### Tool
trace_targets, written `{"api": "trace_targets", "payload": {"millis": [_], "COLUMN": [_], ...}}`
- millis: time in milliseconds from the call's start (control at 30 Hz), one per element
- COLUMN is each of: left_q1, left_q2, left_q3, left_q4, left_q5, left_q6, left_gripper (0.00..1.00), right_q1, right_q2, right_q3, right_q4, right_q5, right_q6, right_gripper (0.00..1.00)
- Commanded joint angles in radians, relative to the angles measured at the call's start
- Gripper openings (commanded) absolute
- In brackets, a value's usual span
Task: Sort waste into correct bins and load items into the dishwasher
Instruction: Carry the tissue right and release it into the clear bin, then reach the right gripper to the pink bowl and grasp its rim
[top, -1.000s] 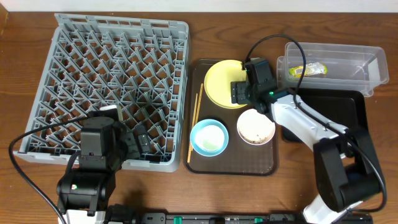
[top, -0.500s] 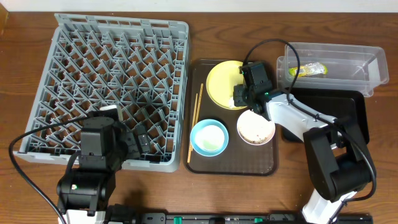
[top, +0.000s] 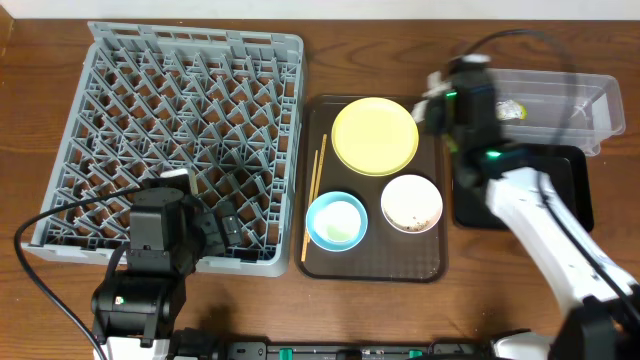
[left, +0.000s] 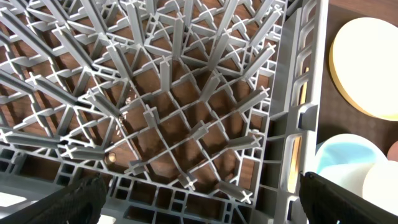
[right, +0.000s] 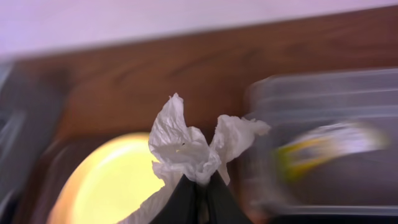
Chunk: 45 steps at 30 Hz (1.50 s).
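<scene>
My right gripper (right: 200, 186) is shut on the crumpled white tissue (right: 193, 146) and holds it in the air. In the overhead view that gripper (top: 440, 100) is blurred, between the bare yellow plate (top: 374, 136) and the clear tub (top: 560, 100). The yellow-green wrapper (top: 510, 110) lies in the tub. The white bowl (top: 411, 203) holds beige crumbs. The light blue bowl (top: 336, 220) and the chopsticks (top: 314, 195) lie beside it. My left gripper (left: 205, 196) stands wide open over the grey dish rack's (top: 170, 140) near right corner, holding nothing.
The plate, both bowls and the chopsticks rest on a dark brown serving tray (top: 372, 265). A shallow black tray (top: 560, 190) lies in front of the tub, under my right arm. The rack fills the table's left half.
My right gripper shut on the tissue on the yellow plate, lifted it and swung right toward the clear tub. The left arm has not moved.
</scene>
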Motion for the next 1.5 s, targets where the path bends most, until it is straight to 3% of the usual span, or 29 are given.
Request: {"api": "trace_targets", "payload": {"millis": [0,233,333,367,400,467,667,733,800,833,933,1200,1467], "left_q1": [0.0,0.0,0.0,0.0,0.0,0.0,0.0,0.0,0.0,0.0,0.0,0.0,0.0], "left_q2": [-0.001,-0.001,-0.001,-0.001,-0.001,-0.001,-0.001,-0.001,-0.001,-0.001,-0.001,-0.001,-0.001], "left_q3": [0.023,0.023,0.023,0.023,0.023,0.023,0.023,0.023,0.023,0.023,0.023,0.023,0.023], "left_q4": [-0.002,-0.002,-0.002,-0.002,-0.002,-0.002,-0.002,-0.002,-0.002,-0.002,-0.002,-0.002,-0.002], "left_q5": [0.002,0.002,0.002,0.002,0.002,0.002,0.002,0.002,0.002,0.002,0.002,0.002,0.002], "left_q6": [0.017,0.017,0.017,0.017,0.017,0.017,0.017,0.017,0.017,0.017,0.017,0.017,0.017], "left_gripper": [1.0,0.99,0.99,0.99,0.99,1.0,0.99,0.99,0.99,0.99,0.99,0.99,0.99], "right_q1": [-0.111,-0.293,-0.328,-0.338,-0.345,-0.355,-0.35,-0.346,-0.346,-0.345,-0.33,-0.156,0.122], "right_q2": [-0.016,0.032,0.043,0.043,0.043,0.042,-0.016,-0.055,-0.097,-0.109,-0.148,-0.191,-0.189], "right_q3": [0.002,0.002,0.002,0.002,0.002,0.002,0.002,0.002,0.002,0.002,0.002,0.001,-0.017], "right_q4": [-0.006,0.004,0.013,0.016,0.018,0.021,-0.016,-0.052,-0.121,-0.151,-0.307,-0.712,-0.779], "right_q5": [0.108,0.053,0.032,0.018,0.007,-0.02,-0.206,-0.341,-0.476,-0.515,-0.574,-0.551,-0.369], "right_q6": [0.001,0.019,0.018,0.018,0.018,-0.003,-0.05,-0.05,-0.048,-0.048,-0.05,-0.213,-0.303], "right_gripper": [0.03,0.11,0.42,0.56,0.76,0.86,0.82,0.72,0.47,0.43,0.53,0.56,0.58]}}
